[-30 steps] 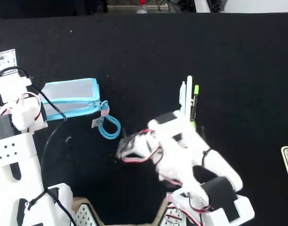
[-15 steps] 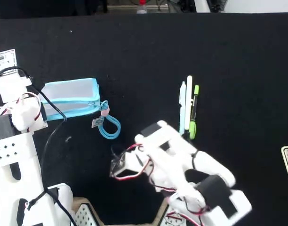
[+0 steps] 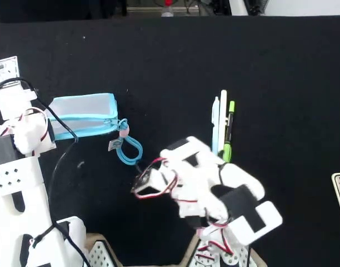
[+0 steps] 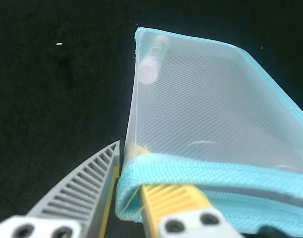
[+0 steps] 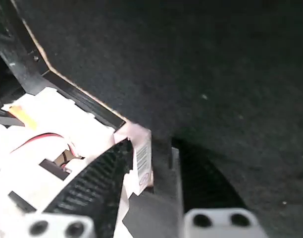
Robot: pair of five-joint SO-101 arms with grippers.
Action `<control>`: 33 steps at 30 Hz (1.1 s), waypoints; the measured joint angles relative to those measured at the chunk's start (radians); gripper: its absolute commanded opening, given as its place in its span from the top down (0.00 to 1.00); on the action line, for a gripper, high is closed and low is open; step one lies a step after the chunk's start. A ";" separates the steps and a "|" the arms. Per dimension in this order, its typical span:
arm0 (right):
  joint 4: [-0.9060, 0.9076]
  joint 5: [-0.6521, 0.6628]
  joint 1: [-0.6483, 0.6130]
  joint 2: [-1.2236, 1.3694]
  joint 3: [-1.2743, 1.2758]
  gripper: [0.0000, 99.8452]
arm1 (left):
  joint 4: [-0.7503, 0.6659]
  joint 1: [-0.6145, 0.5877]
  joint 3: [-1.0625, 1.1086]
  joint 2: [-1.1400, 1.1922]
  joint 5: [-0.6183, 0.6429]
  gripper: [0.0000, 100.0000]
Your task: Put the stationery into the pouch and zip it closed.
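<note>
— Status?
— The pouch (image 3: 84, 115), frame left, is clamped by the left jaws; the pens (image 3: 222, 125) lie centre-right; the right jaws are held open, empty.
— Risk?
— The pens could be scattered if approached crookedly.

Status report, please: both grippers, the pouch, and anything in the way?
Left gripper shut on pouch edge. Right gripper open, apart from three pens outside pouch. Strap loop lies between pens and pouch.
</note>
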 measured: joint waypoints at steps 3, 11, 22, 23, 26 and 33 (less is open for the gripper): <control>0.000 0.054 0.061 -0.008 0.023 0.92 | 0.000 0.000 0.000 0.000 0.000 0.97; -0.044 0.069 0.195 -0.256 0.106 0.90 | 0.000 0.000 0.000 0.000 0.000 0.97; -0.049 0.069 0.132 -0.407 0.146 0.90 | 0.000 0.000 0.000 0.000 0.000 0.97; -0.025 0.069 0.106 -0.407 0.146 0.89 | 0.000 0.000 0.000 0.000 0.000 0.97; 0.058 0.069 0.025 -0.407 0.141 0.83 | 0.000 0.000 0.000 0.000 0.000 0.97; 0.092 0.069 -0.021 -0.407 0.124 0.80 | 0.000 0.000 0.000 0.000 0.000 0.97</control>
